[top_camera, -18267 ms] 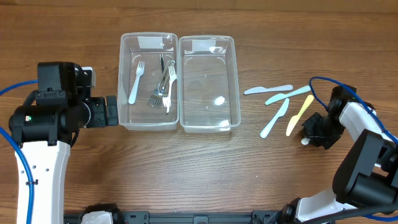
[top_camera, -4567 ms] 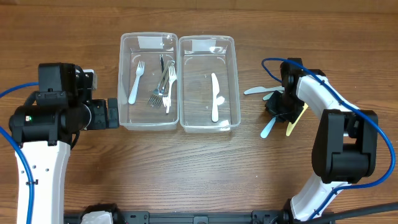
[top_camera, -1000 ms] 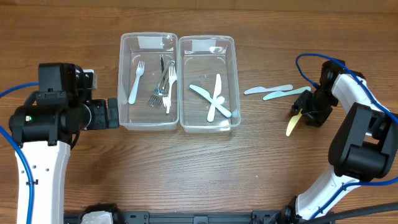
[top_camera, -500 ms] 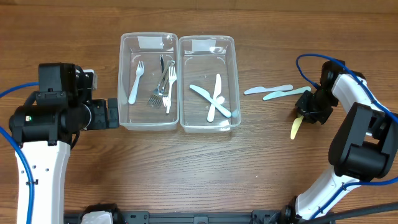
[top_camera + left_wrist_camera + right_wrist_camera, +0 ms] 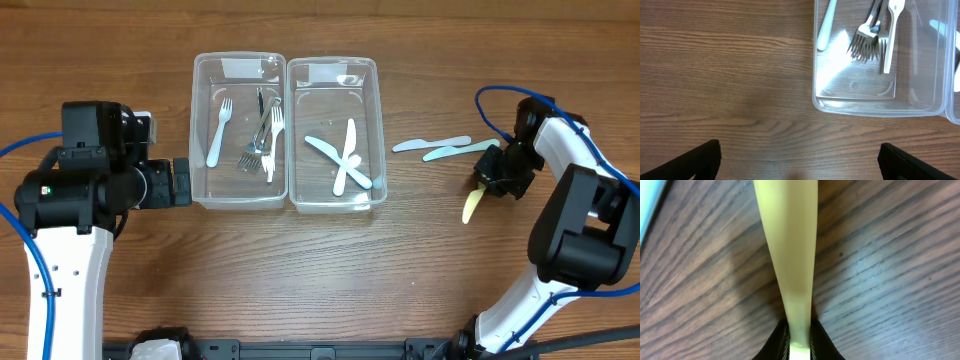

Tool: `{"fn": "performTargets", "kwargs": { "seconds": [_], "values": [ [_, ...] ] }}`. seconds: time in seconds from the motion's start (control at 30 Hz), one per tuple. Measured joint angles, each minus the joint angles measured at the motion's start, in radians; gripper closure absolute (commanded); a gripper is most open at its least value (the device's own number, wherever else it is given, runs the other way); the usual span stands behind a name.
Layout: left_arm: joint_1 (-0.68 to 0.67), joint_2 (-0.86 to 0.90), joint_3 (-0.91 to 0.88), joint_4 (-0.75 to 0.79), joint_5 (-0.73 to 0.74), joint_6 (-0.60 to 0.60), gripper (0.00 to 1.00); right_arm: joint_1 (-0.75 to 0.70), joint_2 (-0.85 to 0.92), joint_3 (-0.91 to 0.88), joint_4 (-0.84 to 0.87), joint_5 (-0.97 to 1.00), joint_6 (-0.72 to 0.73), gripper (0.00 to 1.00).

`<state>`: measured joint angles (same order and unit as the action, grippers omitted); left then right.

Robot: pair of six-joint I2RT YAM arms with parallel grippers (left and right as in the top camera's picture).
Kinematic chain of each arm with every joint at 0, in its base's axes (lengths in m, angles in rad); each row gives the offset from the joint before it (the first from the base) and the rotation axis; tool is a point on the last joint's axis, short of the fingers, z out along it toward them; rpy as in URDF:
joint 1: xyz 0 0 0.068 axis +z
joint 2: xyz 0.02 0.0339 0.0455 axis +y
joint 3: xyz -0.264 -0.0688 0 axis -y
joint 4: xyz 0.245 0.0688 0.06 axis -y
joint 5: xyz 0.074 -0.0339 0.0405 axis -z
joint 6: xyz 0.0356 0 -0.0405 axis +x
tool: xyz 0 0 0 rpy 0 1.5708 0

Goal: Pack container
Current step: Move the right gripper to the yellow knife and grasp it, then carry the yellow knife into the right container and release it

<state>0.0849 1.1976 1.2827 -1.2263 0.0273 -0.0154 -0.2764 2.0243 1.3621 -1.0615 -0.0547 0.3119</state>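
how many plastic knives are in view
5. A white knife and a pale blue knife lie crossed in the right container; another white knife and a teal knife lie on the table; the right hand holds the yellow knife.

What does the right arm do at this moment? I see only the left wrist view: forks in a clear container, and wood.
Observer: The right gripper is shut on a yellow knife, off to the right of the right container.
Operator: Is anything inside that container?
Observer: Yes, a white knife and a light blue knife, crossed over each other.
Operator: What is not packed yet?
Observer: Besides the yellow one, a loose white knife and a loose blue knife lie side by side between container and gripper.
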Motion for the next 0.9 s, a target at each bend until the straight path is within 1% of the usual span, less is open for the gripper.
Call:
{"fn": "performTargets", "kwargs": {
  "seconds": [0.13,0.2,0.3,0.4,0.53,0.63,0.73,0.9],
  "values": [
    [0.0,0.0,0.0,0.0,0.0,0.0,0.0,0.009,-0.038,0.039,-0.06,-0.001,-0.003,0.96],
    [0.0,0.0,0.0,0.0,0.0,0.0,0.0,0.03,-0.106,0.081,-0.099,-0.001,-0.008,0.96],
    [0.0,0.0,0.0,0.001,0.0,0.0,0.0,0.105,-0.246,0.194,-0.134,0.0,-0.026,0.96],
    [0.0,0.0,0.0,0.001,0.0,0.0,0.0,0.254,-0.372,0.325,-0.159,0.004,-0.052,0.95],
    [0.0,0.0,0.0,0.0,0.0,0.0,0.0,0.504,-0.436,0.438,-0.146,0.013,-0.071,0.93],
    [0.0,0.0,0.0,0.0,0.003,0.0,0.0,0.649,-0.416,0.443,-0.111,0.023,-0.077,0.94],
    [0.0,0.0,0.0,0.0,0.004,0.0,0.0,0.729,-0.343,0.443,-0.076,0.032,-0.078,0.94],
    [0.0,0.0,0.0,0.001,0.004,0.0,0.0,0.779,-0.156,0.443,-0.044,0.038,-0.086,0.93]
  ]
}}
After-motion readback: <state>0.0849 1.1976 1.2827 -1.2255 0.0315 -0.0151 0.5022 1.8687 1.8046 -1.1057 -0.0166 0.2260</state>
